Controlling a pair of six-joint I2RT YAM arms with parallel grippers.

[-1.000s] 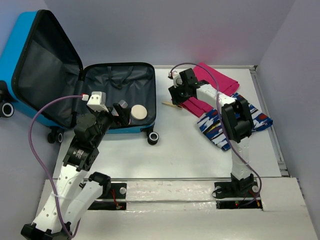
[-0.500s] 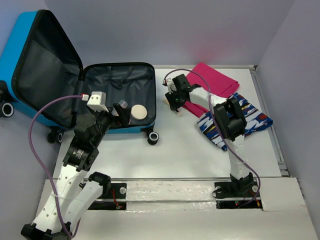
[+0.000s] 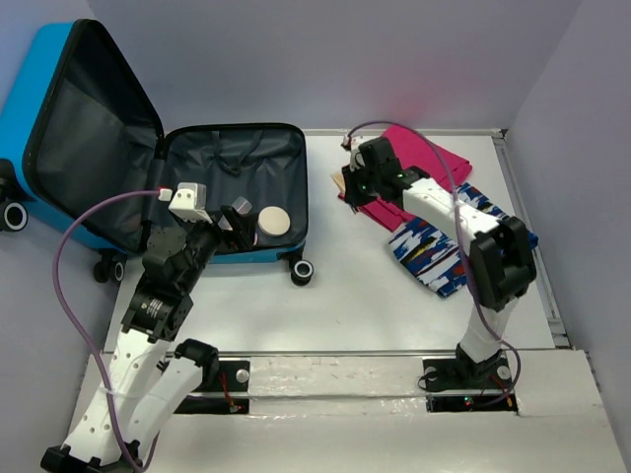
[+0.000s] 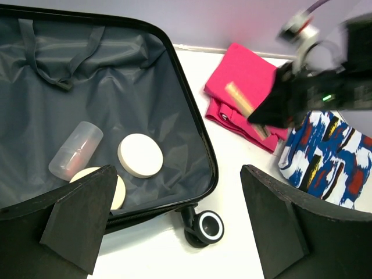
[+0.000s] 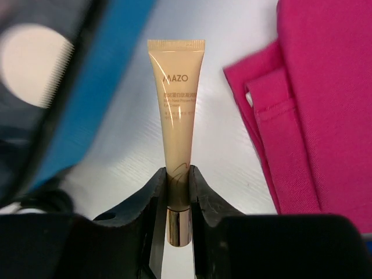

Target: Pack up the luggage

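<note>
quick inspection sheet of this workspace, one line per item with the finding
surface: white table, no spills seen
job's things: luggage open at the left, lid propped up; inside lie a round white jar, a second one half hidden, and a clear bottle
clutter: folded pink garment and patterned one at the right
tools: left tool open above the luggage's near edge; right tool shut on a beige cream tube near its cap
cables: purple cable loops beside the left arm; another arches over the right arm
surroundings: plain pale walls; nothing else seen
</note>
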